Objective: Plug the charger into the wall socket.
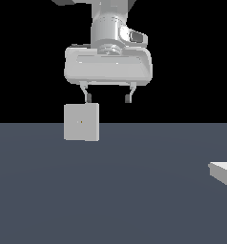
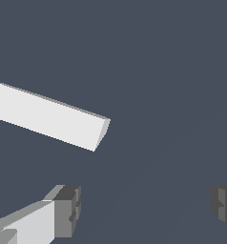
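The wall socket (image 1: 81,122) is an upright light-grey square plate with a tiny yellowish mark at its centre, standing on the dark floor left of middle. In the wrist view it shows edge-on from above as a long pale bar (image 2: 48,116). The charger (image 1: 223,172), a small light-grey block, lies on the floor at the exterior view's right edge, far from the gripper; it is out of the wrist view. My gripper (image 1: 108,98) hangs open and empty above the floor, its left finger just over the socket's top right corner. Both fingertips show in the wrist view (image 2: 67,209).
The dark grey-blue floor (image 1: 134,200) stretches across the scene under a black background. Nothing else shows.
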Robot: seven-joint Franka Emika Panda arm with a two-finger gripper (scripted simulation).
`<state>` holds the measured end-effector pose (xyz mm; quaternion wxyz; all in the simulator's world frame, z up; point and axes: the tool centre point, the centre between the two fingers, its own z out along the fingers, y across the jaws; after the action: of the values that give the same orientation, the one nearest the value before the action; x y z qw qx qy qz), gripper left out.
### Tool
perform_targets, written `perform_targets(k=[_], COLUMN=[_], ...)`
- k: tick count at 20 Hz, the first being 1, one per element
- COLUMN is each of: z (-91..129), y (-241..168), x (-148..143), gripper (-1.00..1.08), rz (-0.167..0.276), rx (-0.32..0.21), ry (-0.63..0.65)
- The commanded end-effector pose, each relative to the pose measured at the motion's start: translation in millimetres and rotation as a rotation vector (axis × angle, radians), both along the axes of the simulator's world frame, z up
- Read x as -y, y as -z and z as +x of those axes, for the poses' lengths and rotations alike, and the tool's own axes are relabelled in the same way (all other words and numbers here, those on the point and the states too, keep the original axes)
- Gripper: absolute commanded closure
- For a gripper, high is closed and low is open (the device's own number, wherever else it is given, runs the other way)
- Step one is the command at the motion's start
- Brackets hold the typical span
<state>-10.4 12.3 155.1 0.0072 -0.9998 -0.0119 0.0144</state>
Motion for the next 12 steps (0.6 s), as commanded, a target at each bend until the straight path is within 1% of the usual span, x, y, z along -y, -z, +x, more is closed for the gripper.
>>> perform_targets(k=[1,6,12], z=[0.0,-2.1,-10.0], y=[0.0,2.1,10.0], x=[0.0,5.2,25.1], gripper=[-0.92,-0.92,-0.92], rz=[0.0,-0.001,-0.004], rx=[0.0,0.006,0.029], ry=[0.0,0.003,0.015])
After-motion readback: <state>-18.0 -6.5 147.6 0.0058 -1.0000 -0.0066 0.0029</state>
